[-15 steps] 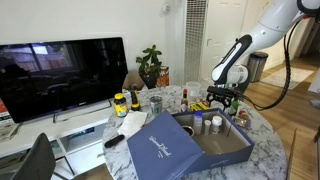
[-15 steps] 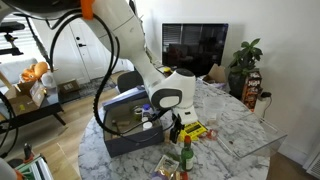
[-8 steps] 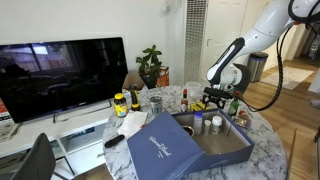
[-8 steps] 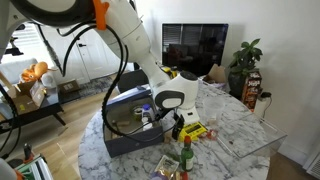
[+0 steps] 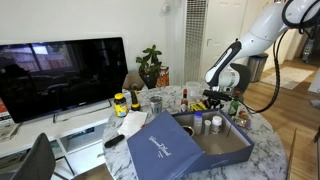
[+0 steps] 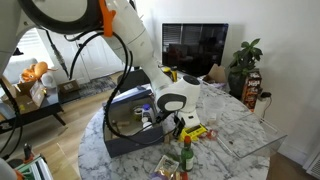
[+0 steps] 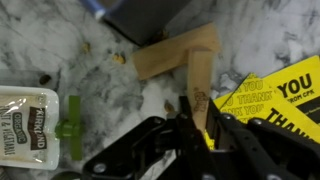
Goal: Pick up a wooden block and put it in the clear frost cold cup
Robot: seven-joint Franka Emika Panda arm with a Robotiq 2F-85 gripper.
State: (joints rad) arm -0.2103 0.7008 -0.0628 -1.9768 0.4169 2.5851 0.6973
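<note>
In the wrist view my gripper (image 7: 197, 125) is shut on a long wooden block (image 7: 200, 80) that stands on the marble table (image 7: 90, 90). A second wooden block (image 7: 172, 56) lies across its far end, touching it. In both exterior views the gripper (image 5: 218, 104) (image 6: 183, 127) is low over the table next to the blue box. A clear frosted cup (image 6: 211, 96) stands farther back on the table, apart from the gripper.
An open blue box (image 5: 222, 143) (image 6: 122, 132) with small jars sits beside the gripper, its lid (image 5: 163, 146) leaning off the front. A yellow thank-you packet (image 7: 270, 90) and a green-capped pouch (image 7: 35, 120) flank the block. Sauce bottles (image 6: 185, 155) stand near the table's edge.
The gripper has come down a little and its jaws have gone from wide open to shut on the wooden block.
</note>
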